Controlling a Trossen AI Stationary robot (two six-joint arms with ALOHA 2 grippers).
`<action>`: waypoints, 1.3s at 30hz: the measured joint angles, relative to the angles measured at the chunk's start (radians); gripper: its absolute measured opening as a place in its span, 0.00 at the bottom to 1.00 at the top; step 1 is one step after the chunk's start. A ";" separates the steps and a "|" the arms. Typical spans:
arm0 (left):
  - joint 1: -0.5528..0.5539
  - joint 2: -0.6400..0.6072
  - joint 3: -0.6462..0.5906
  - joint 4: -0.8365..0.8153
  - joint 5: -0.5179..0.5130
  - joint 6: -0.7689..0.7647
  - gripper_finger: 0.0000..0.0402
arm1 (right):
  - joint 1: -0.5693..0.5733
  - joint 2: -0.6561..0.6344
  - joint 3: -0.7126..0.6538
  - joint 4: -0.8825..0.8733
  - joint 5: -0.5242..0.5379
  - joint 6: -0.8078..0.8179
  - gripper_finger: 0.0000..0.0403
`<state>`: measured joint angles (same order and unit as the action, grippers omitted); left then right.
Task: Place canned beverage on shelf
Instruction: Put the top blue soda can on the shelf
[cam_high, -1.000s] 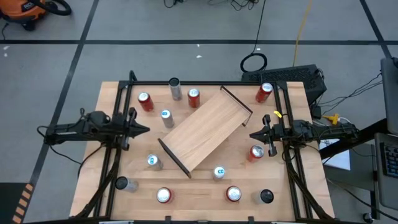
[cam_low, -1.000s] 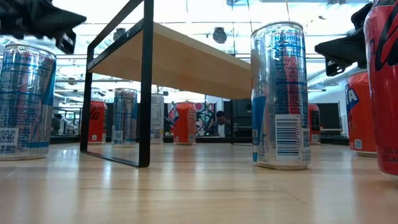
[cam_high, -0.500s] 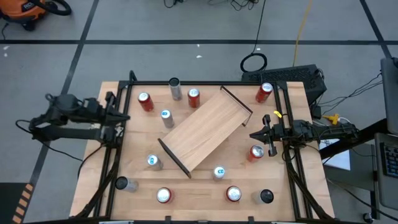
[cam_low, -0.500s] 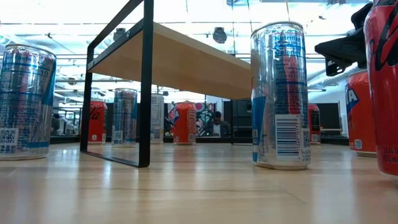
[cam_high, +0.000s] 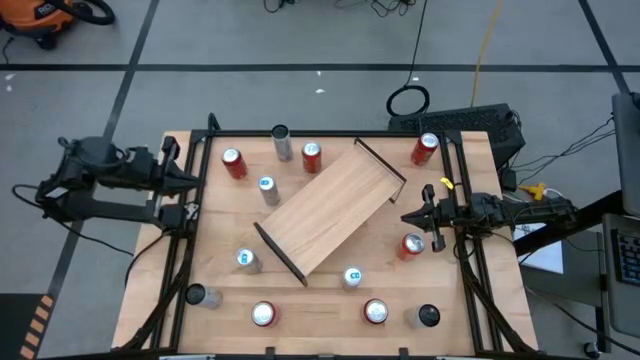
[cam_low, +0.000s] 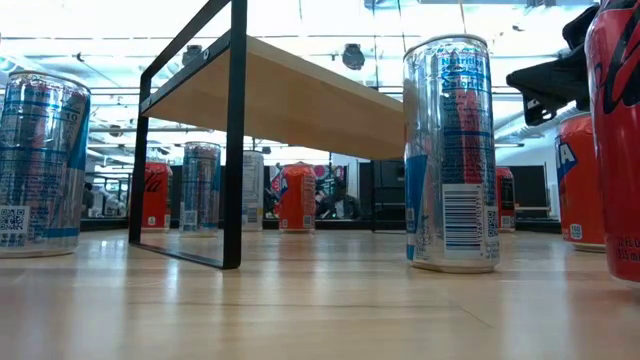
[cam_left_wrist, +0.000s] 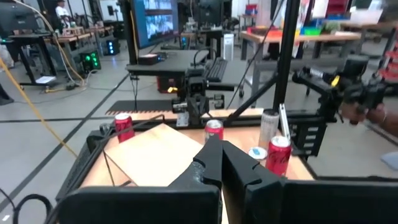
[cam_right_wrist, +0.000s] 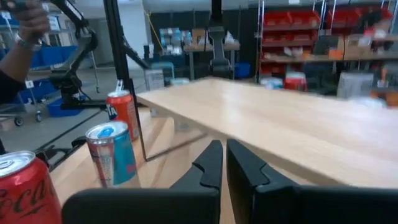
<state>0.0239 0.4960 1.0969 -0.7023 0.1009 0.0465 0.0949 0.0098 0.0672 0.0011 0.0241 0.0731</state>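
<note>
The shelf (cam_high: 330, 213) lay at a slant across the middle of the high view, its top bare, one black bracket toward the lower left and the other toward the upper right. In the low view it stood on its bracket (cam_low: 236, 135) with the board running back and to the right. Cans stood on the table (cam_high: 470, 310) all around it. A silver-and-blue can (cam_high: 352, 278) was just below the board, and another (cam_high: 247, 261) sat near the lower-left bracket. A third (cam_high: 267, 189) was close to the upper-left edge. Two red cans (cam_high: 234, 163) (cam_high: 311, 156) and a grey can (cam_high: 281, 141) stood toward the upper left of the table. One more red can (cam_high: 424, 149) stood alone at the upper right corner. My right gripper (cam_high: 410, 216) hovered at the right of the frame, well off the shelf's end, fingers pressed together on nothing, with a red can (cam_high: 412, 246) just below it. My left gripper (cam_high: 196, 180) sat at the left edge of the table, also closed and empty, pointing toward the shelf. In the left wrist view its fingers (cam_left_wrist: 211, 158) met tip to tip.
</note>
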 joint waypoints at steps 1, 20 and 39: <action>0.000 0.006 0.000 0.001 0.000 0.010 0.00 | 0.000 0.006 0.013 -0.011 0.000 0.012 0.00; 0.000 0.033 0.000 0.004 -0.039 0.067 0.00 | 0.000 0.341 0.538 -0.351 0.005 0.067 0.00; 0.000 0.033 -0.001 -0.028 -0.039 0.065 0.00 | 0.000 0.669 0.938 -0.565 0.005 -0.017 0.00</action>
<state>0.0242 0.5285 1.0955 -0.7302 0.0620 0.1110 0.0952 0.6783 1.0050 -0.5641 0.0296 0.0561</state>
